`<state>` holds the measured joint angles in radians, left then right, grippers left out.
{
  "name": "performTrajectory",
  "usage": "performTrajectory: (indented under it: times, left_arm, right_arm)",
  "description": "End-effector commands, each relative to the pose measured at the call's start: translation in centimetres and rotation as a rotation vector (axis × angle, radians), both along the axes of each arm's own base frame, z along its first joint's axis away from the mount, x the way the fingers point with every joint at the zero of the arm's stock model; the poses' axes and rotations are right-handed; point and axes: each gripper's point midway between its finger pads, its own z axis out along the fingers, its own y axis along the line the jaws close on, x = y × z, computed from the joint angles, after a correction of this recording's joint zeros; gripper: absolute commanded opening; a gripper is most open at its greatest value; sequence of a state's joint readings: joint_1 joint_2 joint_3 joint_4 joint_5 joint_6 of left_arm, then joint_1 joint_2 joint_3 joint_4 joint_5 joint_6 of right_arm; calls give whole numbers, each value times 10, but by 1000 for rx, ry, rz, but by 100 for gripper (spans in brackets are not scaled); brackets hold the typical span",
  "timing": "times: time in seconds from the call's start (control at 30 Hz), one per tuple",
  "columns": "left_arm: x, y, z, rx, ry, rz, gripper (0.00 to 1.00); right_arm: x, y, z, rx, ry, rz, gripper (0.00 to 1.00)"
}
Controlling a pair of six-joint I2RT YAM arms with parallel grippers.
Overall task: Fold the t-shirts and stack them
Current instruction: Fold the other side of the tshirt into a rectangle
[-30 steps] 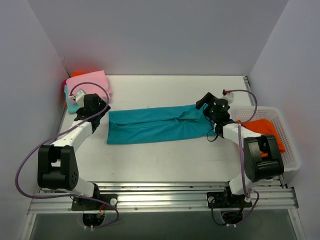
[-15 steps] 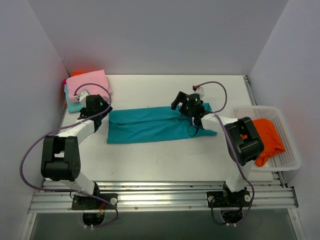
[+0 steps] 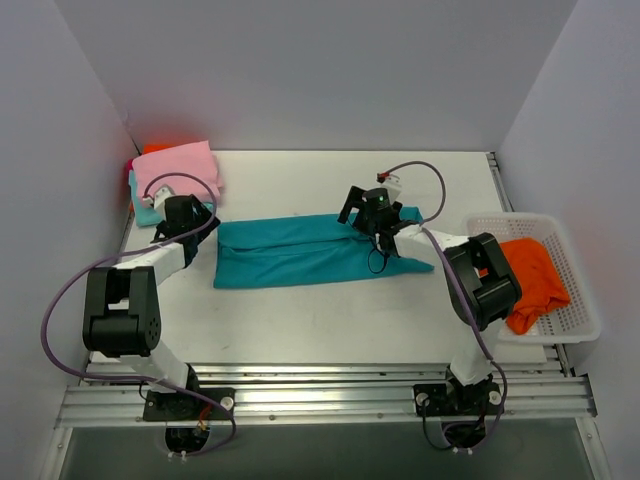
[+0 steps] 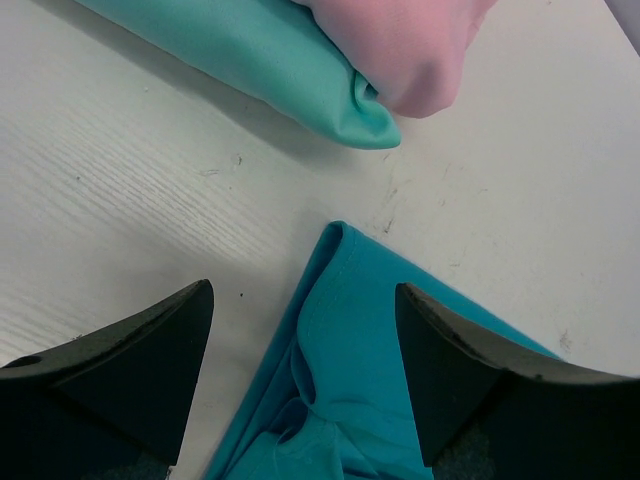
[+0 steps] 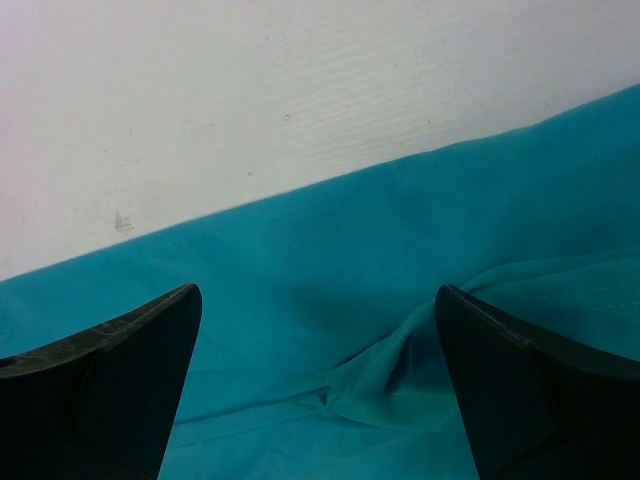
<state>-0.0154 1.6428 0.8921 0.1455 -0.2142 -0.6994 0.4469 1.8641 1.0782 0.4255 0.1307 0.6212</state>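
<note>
Deep teal soft-cloth t-shirt [image 3: 310, 250] lies mid-table as a long narrow band, already folded lengthwise, long axis running left to right on the white matte table [image 3: 330, 320]. My left gripper [image 4: 302, 292] hangs low over the band's left end with its jaws spread. The hemmed corner lies between the two black fingers but is not pinched. I judge it is placed there to take that end for the crosswise fold. My right gripper [image 5: 318, 292] hovers over the band right of its middle, near the far edge, jaws wide apart and holding nothing. A small rumple of bunched layers sits directly beneath it. Cloth is thin, limp knit, smooth with shallow creases, with a stitched hem visible at the left corner. The stack sits at the far-left corner: pink folded t-shirt [image 3: 178, 165] on top of pale aqua folded t-shirt [image 3: 143, 212], rounded fold edges near the teal corner but apart from it. Bright orange t-shirt [image 3: 530, 275] lies crumpled in the white plastic mesh basket [image 3: 585, 325] at right, not yet folded. Judgement: the teal band needs halving, then goes on the pink.
</note>
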Motion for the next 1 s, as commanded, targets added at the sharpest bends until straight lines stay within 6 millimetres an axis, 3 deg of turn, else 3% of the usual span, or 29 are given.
performTrajectory:
  times: [0.0,0.17,0.2,0.37,0.63,0.9,0.97]
  left_arm:
    - [11,-2,8,-26,-62,-18,82]
    - [11,-5,8,-39,-68,-29,82]
    - [10,9,8,-41,-69,1,82]
    - [10,9,8,-47,-78,-1,81]
    - [10,9,6,-54,-77,-3,81]
    - [10,8,6,-62,-80,-9,81]
    - [10,10,5,-63,-80,-7,81]
  right_arm:
    - [2,-7,13,-53,-21,-33,99]
    - [-6,-13,9,-76,0,-40,96]
    - [-8,-14,8,-80,1,-42,96]
    - [-15,-21,15,-108,-7,-65,93]
    - [-20,-25,3,-125,14,-63,78]
    - [-12,-16,-17,-127,50,-47,45]
    - [-11,-15,-20,-127,55,-44,28]
